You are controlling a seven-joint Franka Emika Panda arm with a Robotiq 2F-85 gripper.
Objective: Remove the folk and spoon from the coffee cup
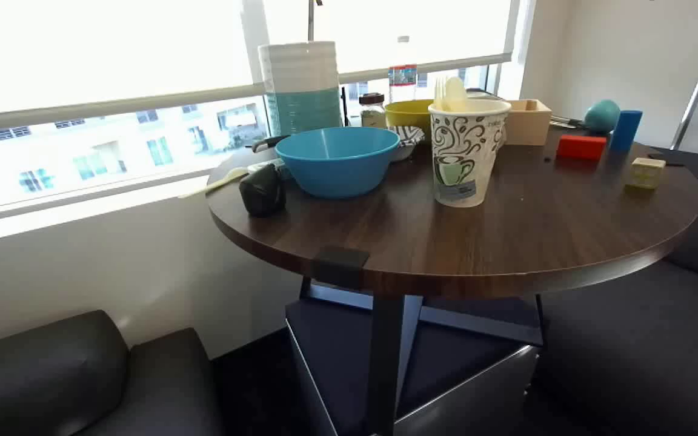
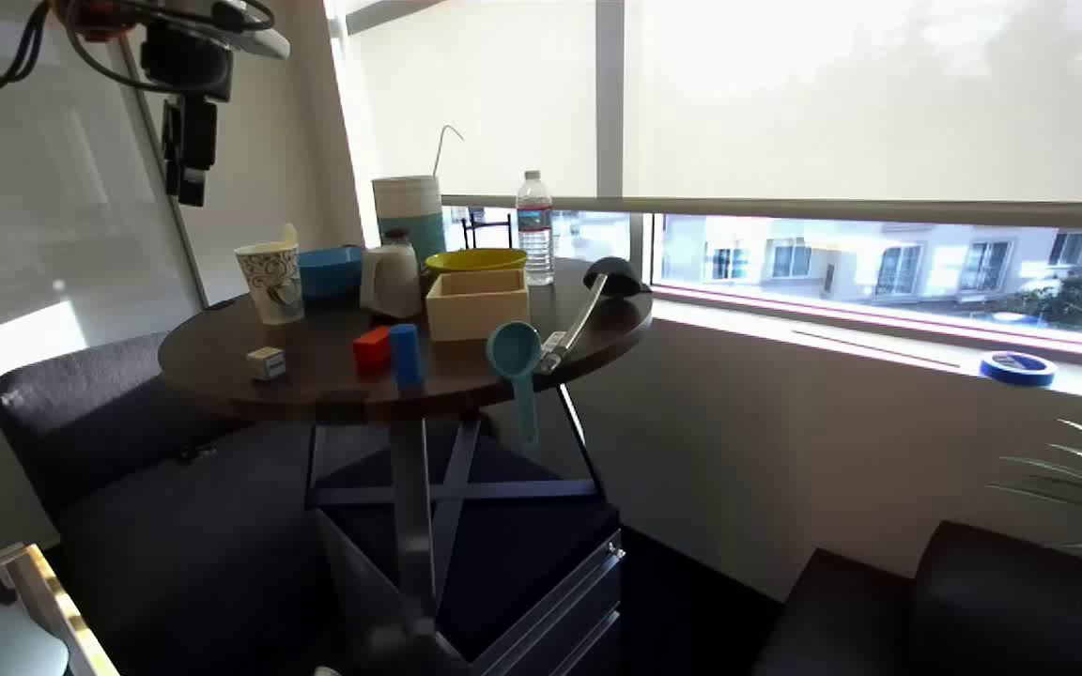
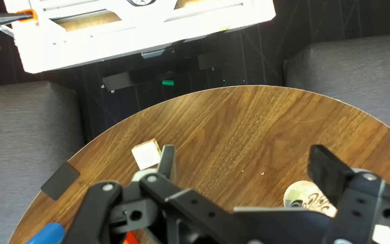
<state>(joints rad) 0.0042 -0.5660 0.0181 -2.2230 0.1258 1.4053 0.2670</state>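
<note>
The coffee cup (image 1: 463, 157), white paper with a green and dark scribbled pattern, stands upright near the table's edge in both exterior views (image 2: 273, 284). The pale fork (image 1: 440, 89) and the pale spoon (image 1: 455, 89) stick up out of its mouth, side by side. In an exterior view only one pale tip (image 2: 290, 235) shows clearly above the rim. My gripper (image 2: 190, 188) hangs above the table, higher than the cup and apart from it. In the wrist view my gripper (image 3: 244, 156) is open and empty; the cup (image 3: 308, 196) is partly hidden behind its right finger.
The blue bowl (image 1: 337, 163) stands beside the cup. A wooden box (image 2: 477, 314), red block (image 2: 372, 347), blue cylinder (image 2: 406, 355) and small cube (image 2: 267, 363) are on the table (image 3: 232, 118). A water bottle (image 2: 534, 230), yellow bowl (image 2: 475, 260) and tall canister (image 1: 300, 88) stand farther off.
</note>
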